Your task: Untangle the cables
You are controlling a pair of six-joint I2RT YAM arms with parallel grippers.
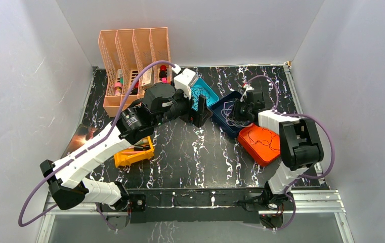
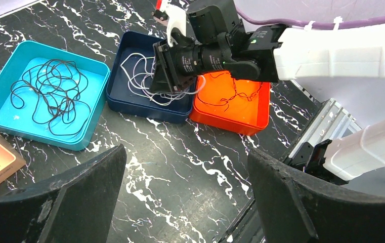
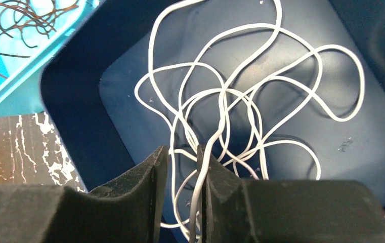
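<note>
Under right gripper (image 3: 181, 152): navy tray (image 3: 63, 96) holding white cable (image 3: 222, 106), loops beyond the tips, one strand in the gap; fingers narrowly apart. Ahead of left gripper (image 2: 186, 152), fingers wide apart: teal tray (image 2: 8, 115) with black cable (image 2: 53, 93); orange tray (image 2: 230, 122) with dark cable (image 2: 236, 94).

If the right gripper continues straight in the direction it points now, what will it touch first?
Most likely the white cable, whose loops lie just beyond the right gripper; one strand runs between its parted fingers. Then the navy tray floor; depth is unclear.
</note>
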